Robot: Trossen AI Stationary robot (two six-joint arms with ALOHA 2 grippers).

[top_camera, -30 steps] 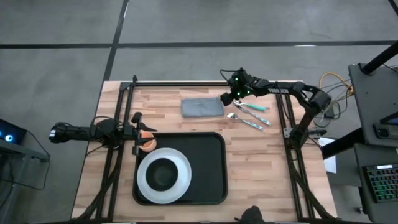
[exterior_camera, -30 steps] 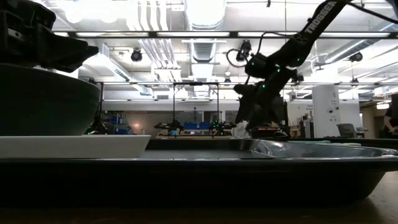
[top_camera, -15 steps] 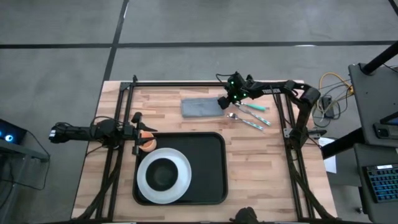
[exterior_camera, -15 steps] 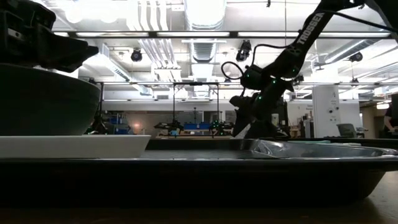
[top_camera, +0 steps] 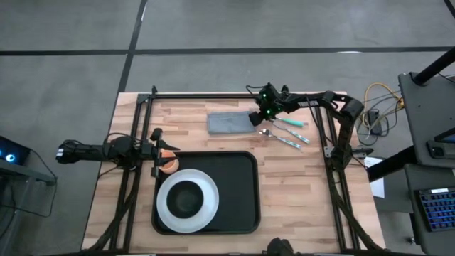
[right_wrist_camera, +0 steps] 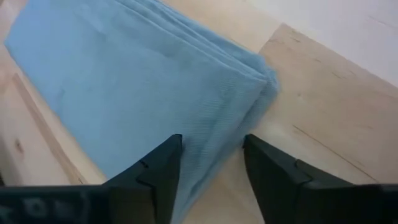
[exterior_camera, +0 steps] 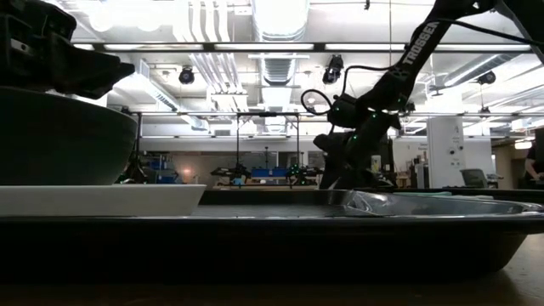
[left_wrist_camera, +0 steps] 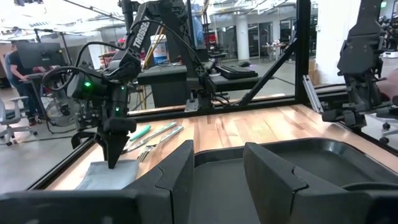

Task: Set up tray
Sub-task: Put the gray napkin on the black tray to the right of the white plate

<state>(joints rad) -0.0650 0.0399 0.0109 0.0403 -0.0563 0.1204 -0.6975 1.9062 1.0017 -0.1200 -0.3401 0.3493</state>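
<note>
While right gripper (top_camera: 255, 117) straddles cloth (top_camera: 230, 122), jaws narrowly apart | tray (top_camera: 242, 192) well apart

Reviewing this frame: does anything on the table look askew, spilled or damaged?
Nothing stands out. The white plate with its dark bowl sits flat in the black tray. The folded cloth lies neatly on the wood, the right gripper at its edge. The cutlery lies loosely angled beside it, not spilled.

Low view: big flat black tray (exterior_camera: 272, 234) runs off both pic edges, dark bowl (exterior_camera: 59, 136) cut at left. Orange item (top_camera: 169, 165) by left gripper (top_camera: 158, 151) too small to ID.
</note>
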